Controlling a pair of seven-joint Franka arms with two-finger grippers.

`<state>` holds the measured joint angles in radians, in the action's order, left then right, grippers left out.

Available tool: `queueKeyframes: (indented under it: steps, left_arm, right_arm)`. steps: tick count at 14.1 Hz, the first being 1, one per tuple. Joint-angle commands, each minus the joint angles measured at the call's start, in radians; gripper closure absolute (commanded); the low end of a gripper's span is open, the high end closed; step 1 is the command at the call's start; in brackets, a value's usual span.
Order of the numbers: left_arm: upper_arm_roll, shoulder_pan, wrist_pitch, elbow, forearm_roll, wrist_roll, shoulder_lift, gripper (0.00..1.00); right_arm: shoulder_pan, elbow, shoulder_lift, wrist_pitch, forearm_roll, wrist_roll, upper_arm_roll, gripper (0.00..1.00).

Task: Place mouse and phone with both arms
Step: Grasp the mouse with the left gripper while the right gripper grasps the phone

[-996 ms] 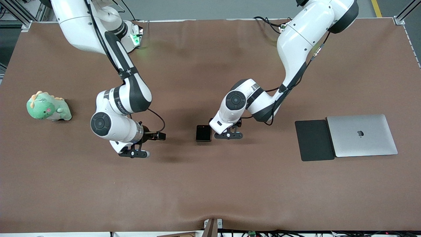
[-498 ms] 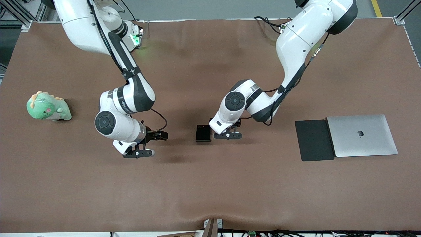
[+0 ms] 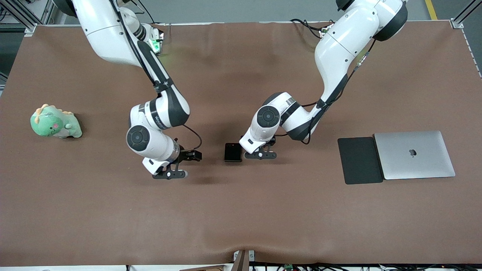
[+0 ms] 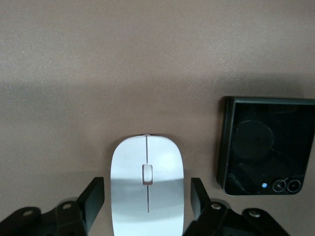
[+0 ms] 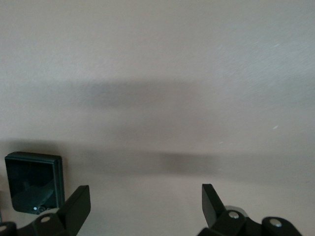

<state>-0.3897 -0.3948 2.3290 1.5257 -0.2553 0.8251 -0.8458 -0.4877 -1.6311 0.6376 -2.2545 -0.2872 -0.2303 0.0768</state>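
The left gripper (image 4: pixel 147 201) sits low on the brown worktop (image 3: pixel 241 210), fingers spread either side of the smooth white oval mouse (image 4: pixel 147 184), beside the glossy black square phone (image 3: pixel 233 152). The right gripper (image 3: pixel 170 174) hangs spread and empty over bare worktop near the phone. The mouse grasp looks in hand; next the fingers must pinch its sides squarely.

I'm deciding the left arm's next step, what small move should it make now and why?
Probably close the left claw the rest of the way on the mouse. Its fingers straddle the mouse with gaps on both sides, and the phone lies clear beside it.
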Motion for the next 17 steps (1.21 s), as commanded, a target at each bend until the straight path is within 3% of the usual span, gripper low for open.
queueKeyframes:
  steps: [1,4,8,10,17]
  left_arm:
    - [0.009,-0.022,0.012,-0.021,-0.032,0.020,-0.022,0.21]
    - [0.009,-0.024,0.012,-0.019,-0.033,0.031,-0.022,0.25]
    - [0.008,-0.022,0.012,-0.021,-0.035,0.019,-0.022,0.73]
    - [0.009,-0.022,0.004,-0.025,-0.035,0.020,-0.013,0.87]
    - [0.008,0.017,-0.032,-0.027,-0.036,0.005,0.069,0.89]
  right_arm:
    - [-0.032,0.020,0.016,-0.011,0.023,-0.035,0.011,0.00]
    - [-0.048,0.056,0.039,-0.013,0.022,-0.055,0.011,0.00]
    - [-0.060,0.074,0.068,-0.056,0.017,-0.063,0.011,0.00]
    - [-0.063,0.079,0.080,-0.056,0.023,-0.141,0.011,0.00]
    - [-0.123,0.168,0.152,-0.059,0.026,-0.185,0.014,0.00]
